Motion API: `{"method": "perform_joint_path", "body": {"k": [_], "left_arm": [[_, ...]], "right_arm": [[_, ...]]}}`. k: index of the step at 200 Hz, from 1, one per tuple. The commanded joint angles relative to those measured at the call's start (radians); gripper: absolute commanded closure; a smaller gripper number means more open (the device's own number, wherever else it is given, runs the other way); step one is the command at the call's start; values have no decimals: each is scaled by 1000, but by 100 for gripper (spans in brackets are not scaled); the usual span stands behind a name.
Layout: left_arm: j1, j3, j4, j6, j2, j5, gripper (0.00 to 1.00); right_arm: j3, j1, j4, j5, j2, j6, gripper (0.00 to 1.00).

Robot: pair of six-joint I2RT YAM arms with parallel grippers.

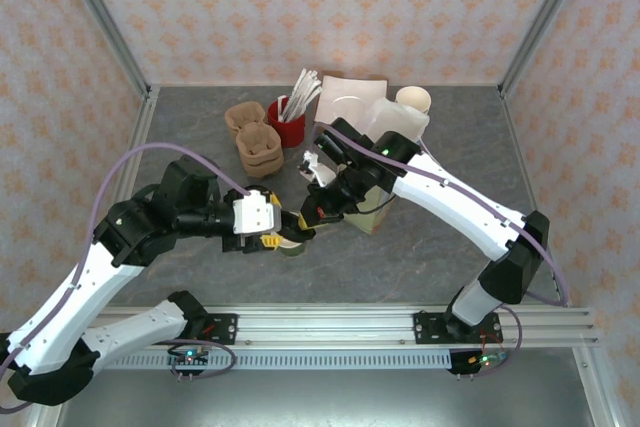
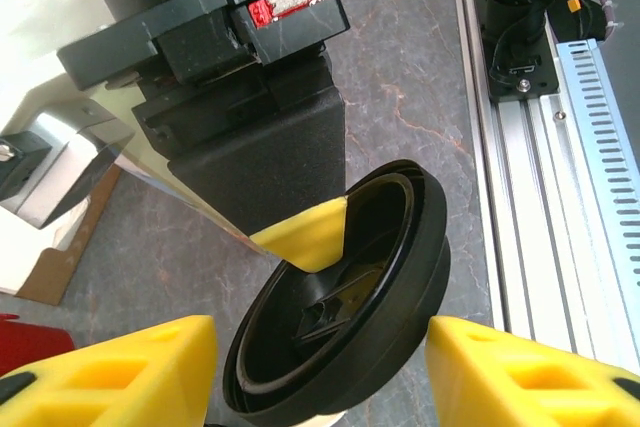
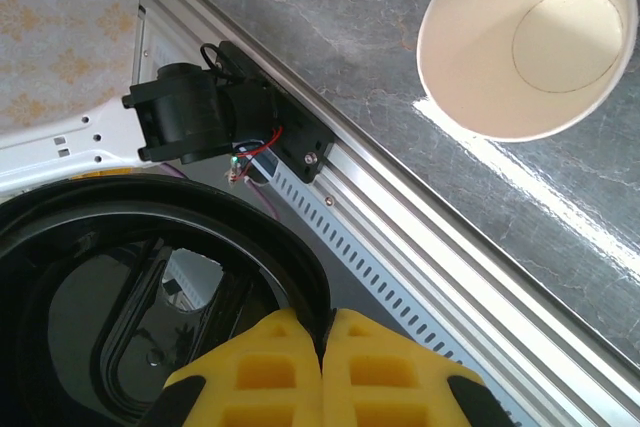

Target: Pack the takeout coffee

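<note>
The takeout coffee is in two parts. Its white paper cup (image 3: 525, 37) stands lidless on the table, and from above the cup (image 1: 292, 244) sits just right of my left gripper (image 1: 272, 238). My right gripper (image 3: 325, 322) is shut on the rim of the round black lid (image 3: 200, 222), holding it tilted over the cup. In the left wrist view the lid (image 2: 340, 317) hangs between the fingers of my open left gripper (image 2: 320, 332), which stand apart without touching it. A yellow right fingertip (image 2: 310, 232) pinches the lid's upper edge. The right gripper (image 1: 312, 215) hovers at mid-table.
A paper bag (image 1: 376, 219) stands under the right forearm. At the back are a red cup of stirrers (image 1: 287, 125), cardboard carriers (image 1: 255, 142), white paper sheets (image 1: 350, 97) and stacked white cups (image 1: 413, 99). The aluminium rail (image 1: 330, 325) borders the near edge.
</note>
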Motion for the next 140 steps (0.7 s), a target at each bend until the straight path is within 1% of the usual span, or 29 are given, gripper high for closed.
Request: {"method": "perform_joint_path", "body": {"k": [1, 24, 35, 42, 64, 79, 114, 140], "left_arm": [[-6, -1, 18, 23, 2, 34, 47], [-6, 3, 2, 33, 9, 53, 56], [-6, 11, -10, 37, 14, 59, 56], [-6, 16, -14, 37, 14, 62, 54], [-7, 22, -16, 30, 8, 75, 40], [-6, 30, -22, 29, 6, 86, 37], [-6, 42, -45, 44, 20, 86, 38], [-6, 41, -57, 57, 41, 83, 45]], "right_arm": [[-10, -6, 19, -20, -17, -11, 100], [-9, -6, 18, -23, -15, -12, 100], [-12, -6, 17, -20, -16, -13, 100], [-14, -6, 15, -20, -15, -15, 100], [-23, -6, 14, -21, -13, -20, 100], [-25, -6, 9, -20, -10, -23, 100], [-22, -6, -1, -24, -3, -34, 100], [-18, -6, -6, -25, 1, -39, 100]]}}
